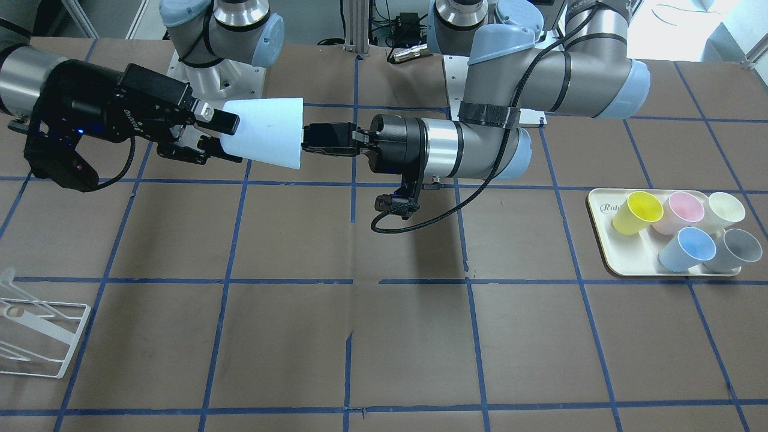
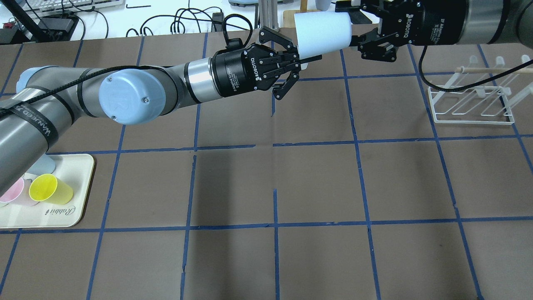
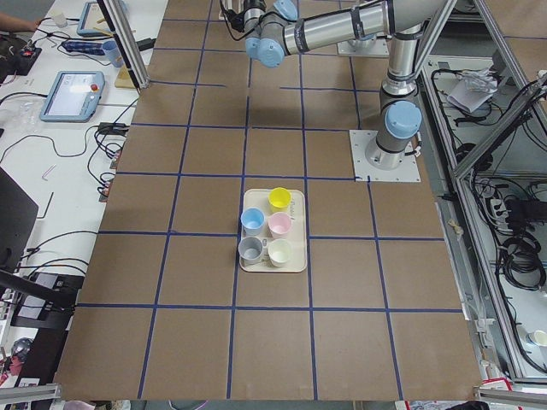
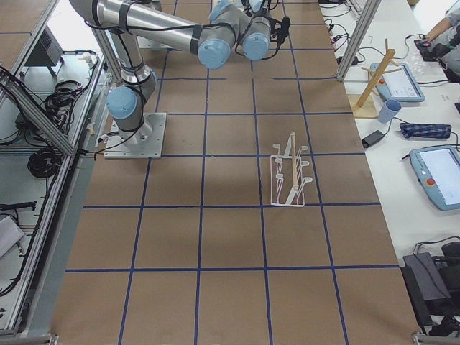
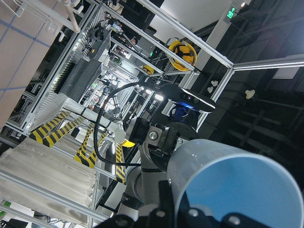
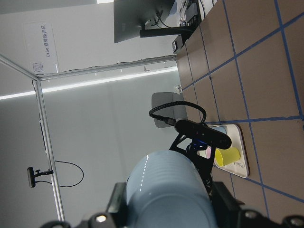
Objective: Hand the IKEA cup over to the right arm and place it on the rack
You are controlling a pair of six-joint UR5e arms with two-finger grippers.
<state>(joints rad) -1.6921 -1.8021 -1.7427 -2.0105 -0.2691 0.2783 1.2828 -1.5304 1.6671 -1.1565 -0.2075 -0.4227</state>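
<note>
The IKEA cup (image 1: 264, 132), light blue, hangs horizontally in the air between both grippers well in front of the robot's base. It also shows in the overhead view (image 2: 322, 31). My right gripper (image 1: 231, 138) is closing on its narrow bottom end, a finger on each side; the right wrist view shows the cup's base (image 6: 166, 190) between them. My left gripper (image 1: 306, 139), on the arm with the braided cable, pinches the wall at the wide rim (image 5: 228, 185), and its jaws look nearly together in the overhead view (image 2: 310, 59). The white wire rack (image 2: 472, 104) stands on the table to the right.
A cream tray (image 1: 606, 252) on the robot's left side holds a second light blue cup (image 1: 687, 249), a yellow cup (image 1: 637, 213), a pink, a cream and a grey cup. The rack (image 1: 36, 336) sits near the table's far edge. The brown table has a blue tape grid.
</note>
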